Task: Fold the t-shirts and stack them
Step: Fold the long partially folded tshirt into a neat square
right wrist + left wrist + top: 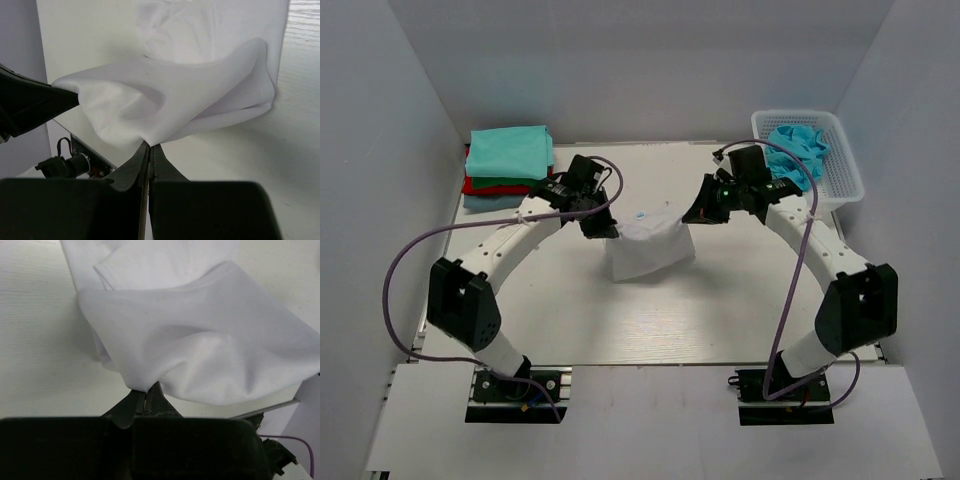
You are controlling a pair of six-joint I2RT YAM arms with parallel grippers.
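A white t-shirt [648, 248] hangs stretched between my two grippers over the middle of the table, its lower part drooping onto the surface. My left gripper [607, 230] is shut on its left corner. In the left wrist view that gripper [146, 391] pinches a bunched edge of the white t-shirt [200, 350]. My right gripper [691, 216] is shut on the right corner; in the right wrist view this gripper [150, 146] clamps the white t-shirt [170, 100]. A folded stack of t-shirts [509, 165], teal on top, then red and grey-blue, lies at the back left.
A white lattice basket [844, 165] stands at the back right with a crumpled light blue t-shirt [800, 143] in it. Purple cables loop from both arms. White walls close the table in on three sides.
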